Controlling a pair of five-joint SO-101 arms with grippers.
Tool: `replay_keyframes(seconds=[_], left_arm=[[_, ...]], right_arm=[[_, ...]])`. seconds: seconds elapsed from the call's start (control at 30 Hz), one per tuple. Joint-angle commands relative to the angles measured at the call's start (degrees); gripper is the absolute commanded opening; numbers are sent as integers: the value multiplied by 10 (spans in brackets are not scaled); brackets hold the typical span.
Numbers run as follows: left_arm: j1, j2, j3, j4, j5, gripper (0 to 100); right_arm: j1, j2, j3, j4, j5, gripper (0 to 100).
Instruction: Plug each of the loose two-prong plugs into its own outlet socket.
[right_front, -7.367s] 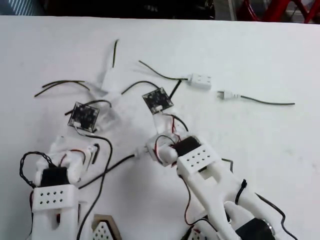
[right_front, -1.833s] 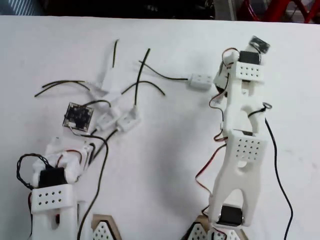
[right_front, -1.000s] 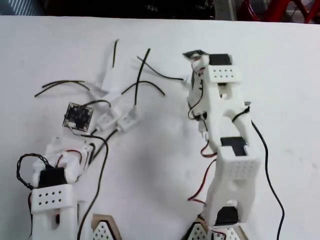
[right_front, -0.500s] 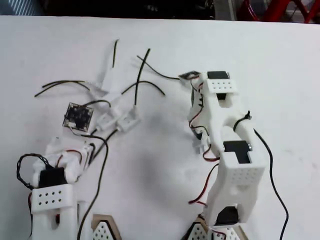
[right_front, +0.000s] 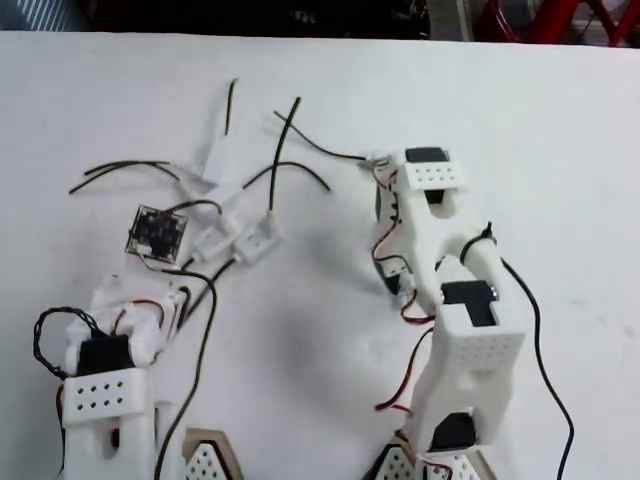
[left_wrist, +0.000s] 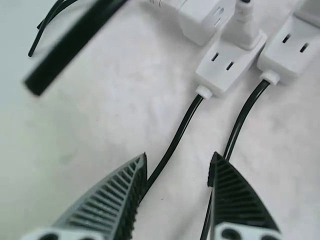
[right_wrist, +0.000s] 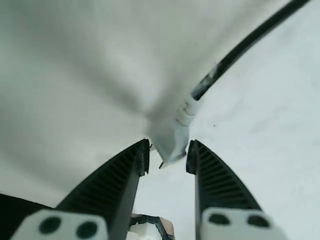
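Note:
In the right wrist view my right gripper (right_wrist: 166, 150) is shut on a small white two-prong plug (right_wrist: 172, 136) whose black cord (right_wrist: 240, 50) trails away. From above, the right arm (right_front: 432, 178) stands over the spot where a white outlet socket lay, and a thin black cord (right_front: 315, 148) runs up to it. My left gripper (left_wrist: 177, 165) is open low over the table, with two black cords (left_wrist: 175, 142) between its fingers. Just ahead lie white outlet sockets (left_wrist: 227, 65), one with a plug (left_wrist: 246, 27) in it. They sit left of centre in the high view (right_front: 252, 240).
Loose black wires (right_front: 125, 170) sprawl over the back left of the white table (right_front: 560, 110). The left arm (right_front: 105, 385) stands at the front left. A black cable (right_front: 540, 340) hangs along the right arm. Two mounts sit at the front edge (right_front: 205, 460).
The right arm has swung from the far right side leftward and drawn back slightly over the outlet's spot. The loose plug no longer lies on the table. The left arm has kept still.

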Motion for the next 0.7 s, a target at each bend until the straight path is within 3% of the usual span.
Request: replay_keyframes(seconds=[0.0,0.23,0.67], left_arm=[[-3,-16,-2,-12,0,207],[-3,-16,-2,-12,0,207],[-3,-16,-2,-12,0,207]], right_arm=[[-6,-1,-4,5,-17,115],[-1,5,-18,5,-17,16],[-3,5,-19,-35,-135,77]])
